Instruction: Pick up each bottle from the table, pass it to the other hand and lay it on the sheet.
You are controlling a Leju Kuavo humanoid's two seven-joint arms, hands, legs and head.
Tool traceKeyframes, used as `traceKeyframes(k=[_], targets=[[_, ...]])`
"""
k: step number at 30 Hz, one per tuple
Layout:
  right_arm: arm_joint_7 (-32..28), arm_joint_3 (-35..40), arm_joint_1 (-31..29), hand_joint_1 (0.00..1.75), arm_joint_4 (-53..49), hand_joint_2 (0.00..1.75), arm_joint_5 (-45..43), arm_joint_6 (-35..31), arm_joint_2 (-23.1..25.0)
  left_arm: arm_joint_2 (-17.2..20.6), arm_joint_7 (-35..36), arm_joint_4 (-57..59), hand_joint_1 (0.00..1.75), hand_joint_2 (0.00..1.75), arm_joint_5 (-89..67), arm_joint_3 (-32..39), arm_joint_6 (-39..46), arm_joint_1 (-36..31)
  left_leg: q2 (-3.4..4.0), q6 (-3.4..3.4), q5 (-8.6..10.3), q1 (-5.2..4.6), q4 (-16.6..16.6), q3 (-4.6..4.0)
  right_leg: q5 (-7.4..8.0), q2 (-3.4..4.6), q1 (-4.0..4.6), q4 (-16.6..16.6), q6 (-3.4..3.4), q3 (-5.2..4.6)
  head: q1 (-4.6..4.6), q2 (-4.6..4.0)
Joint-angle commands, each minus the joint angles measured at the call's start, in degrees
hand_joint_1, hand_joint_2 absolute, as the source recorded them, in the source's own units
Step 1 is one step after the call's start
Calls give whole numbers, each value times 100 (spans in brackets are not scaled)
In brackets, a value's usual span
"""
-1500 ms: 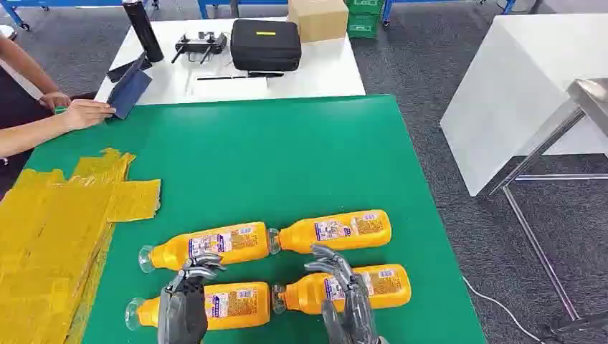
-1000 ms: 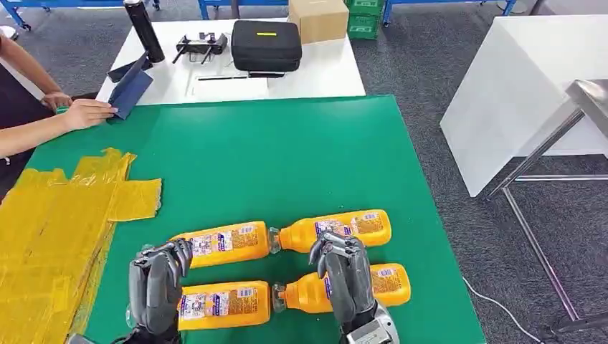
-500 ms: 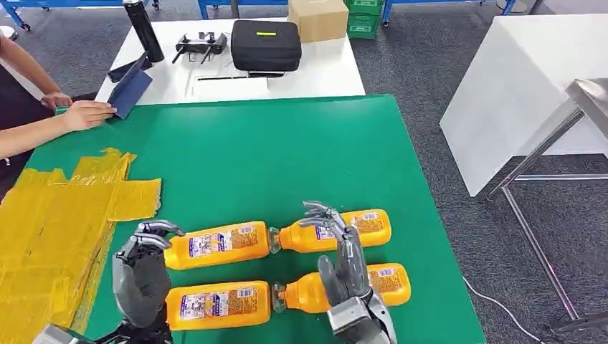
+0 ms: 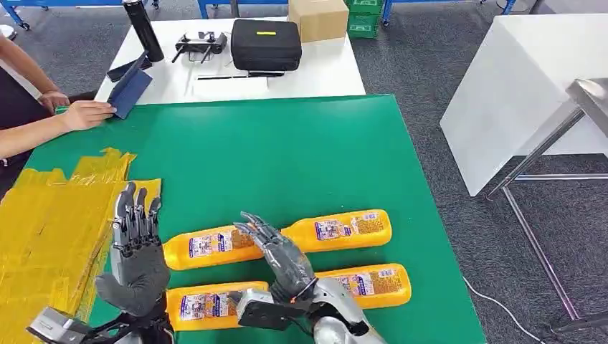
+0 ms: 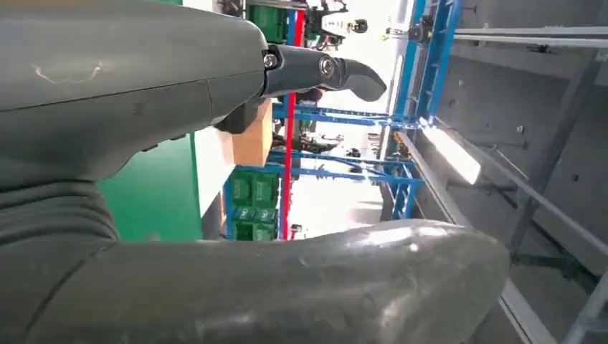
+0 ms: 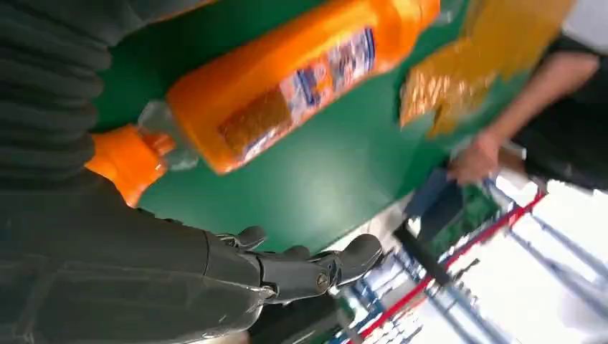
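Bottles of smooth orange plastic, four in two rows, lie flat on the green desk. Left robot hand and right robot hand, fingers spread, have risen above them. Crinkled yellow sheet lies left.

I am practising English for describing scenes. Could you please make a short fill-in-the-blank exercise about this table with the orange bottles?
1. The number of orange bottles lying on the green table is ____.
2. The crumpled sheet at the table's edge is ____ in colour.
3. The left hand, fingers spread and pointing up, holds ____.
4. On the white table behind, the black case lies beside a cardboard ____.

Missing words: four; yellow; nothing; box
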Motion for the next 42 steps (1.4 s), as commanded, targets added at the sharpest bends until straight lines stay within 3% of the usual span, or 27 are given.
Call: traceKeyframes(k=[1, 8, 17, 25, 32, 37, 38, 39, 40, 42], targets=[[152, 1202, -904, 0, 1095, 175, 99, 445, 55, -112, -193, 402, 0, 0, 15, 240, -89, -193, 14, -9, 0, 2, -2, 9, 2, 9, 2, -3, -5, 6, -2, 0], [152, 1202, -904, 0, 1095, 175, 99, 445, 55, -112, -193, 402, 0, 0, 15, 240, -89, -193, 12, -12, -3, 5, 0, 12, 0, 5, 5, -5, -5, 12, 0, 0], [624, 1782, -1321, 0, 1787, 175, 72, 1119, 83, -119, -193, 582, 0, 0, 8, 254, -187, -251, 13, -12, -1, 4, -3, 14, 2, 6, 4, -5, -6, 13, -2, 0], [798, 1943, -1425, 0, 1920, 175, 208, 1163, 70, -126, -193, 590, 0, 0, 35, 291, -209, -250, 17, -22, -10, 13, 11, 15, -5, 4, 14, 0, -11, 19, -2, 0], [1133, 2526, -1638, 0, 2701, 175, 184, 1714, 223, -192, -193, 892, 0, 0, 31, 293, -459, -426, 4, -12, 0, 5, -4, 16, 0, -3, 5, -7, -6, 17, -2, 0], [995, 2980, -1954, 0, 3110, 175, -106, 2386, 281, -195, -193, 1163, 0, 0, 100, 236, -607, -664, 6, -17, 2, 9, -3, 20, 2, -5, 9, -9, -9, 22, 2, 0], [937, 3058, -2017, 58, 3140, 175, -189, 2476, 276, -197, -193, 1207, 0, 0, 114, 226, -623, -714, 10, -13, 3, 5, -6, 25, 3, 0, 5, -9, -7, 20, 0, 0], [911, 3067, -2032, 159, 3157, 175, -253, 2540, 277, -198, -193, 1226, 0, 0, 126, 219, -638, -738, 9, -18, 4, 9, -6, 29, 5, -4, 9, -11, -10, 25, -2, 0], [900, 3146, -2085, 175, 3183, 175, -313, 2634, 275, -198, -193, 1249, 0, 0, 149, 207, -654, -775, 10, -13, 4, 6, -8, 34, 5, -5, 6, -12, -8, 27, 0, 0], [918, 3261, -2154, 175, 3247, 175, -430, 2762, 283, -196, -193, 1286, 0, 0, 178, 190, -676, -826, 16, -13, 6, 6, -9, 43, 5, -8, 5, -12, -9, 33, -2, 0]])
